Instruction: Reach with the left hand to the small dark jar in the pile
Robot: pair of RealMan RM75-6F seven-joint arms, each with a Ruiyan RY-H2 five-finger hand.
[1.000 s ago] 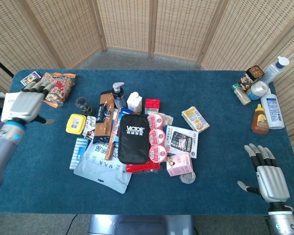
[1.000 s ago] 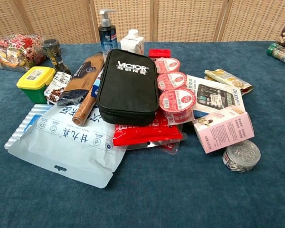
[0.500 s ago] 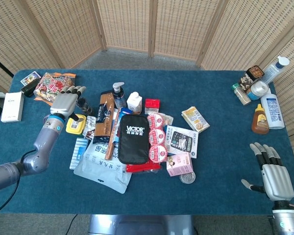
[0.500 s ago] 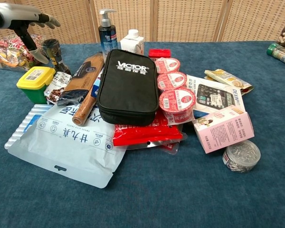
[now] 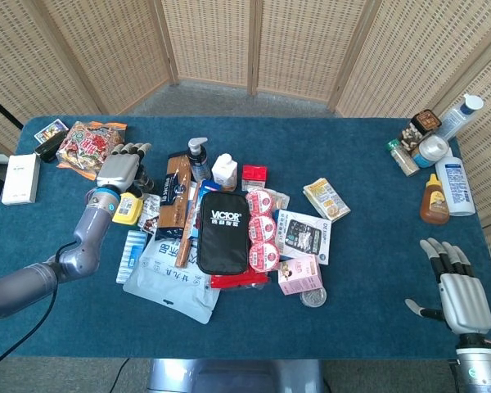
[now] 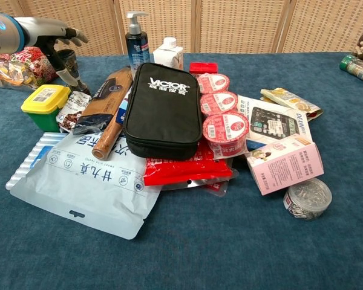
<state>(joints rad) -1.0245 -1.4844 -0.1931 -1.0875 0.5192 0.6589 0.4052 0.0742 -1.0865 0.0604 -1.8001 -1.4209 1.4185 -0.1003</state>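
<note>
The left hand [image 5: 119, 169] reaches over the small dark jar [image 6: 65, 62] at the left edge of the pile, fingers [image 5: 133, 150] extended past it and thumb down beside it. Whether it touches the jar cannot be told; it looks open, holding nothing. The jar stands upright between the yellow tub [image 6: 45, 104] and the red snack bag [image 5: 91, 144], largely covered by the hand in the head view.

The right hand [image 5: 458, 291] hovers at the near right corner, well apart from everything, fingers straight and spread, empty.

All rests on a worktop [image 5: 368, 262] covered in deep blue carpet-like cloth. Behind it stands a folding screen [image 5: 254, 45] of woven wicker panels in wooden frames, over a grey floor.

At the pile's middle lies a black zip case [image 6: 162, 109] printed "VICTOR" in white. Beside it are three red-lidded cups [image 6: 225, 118] in a row, their print too small to read. A pale blue pouch [image 6: 85, 181] at the front carries large Chinese characters. A white box [image 6: 272, 124] reads "DELI" along its edge. A pump bottle [image 6: 136, 39] and a white carton [image 6: 168, 53] stand at the back. At the far right corner stand bottles and jars [image 5: 438, 168], labels unreadable.
</note>
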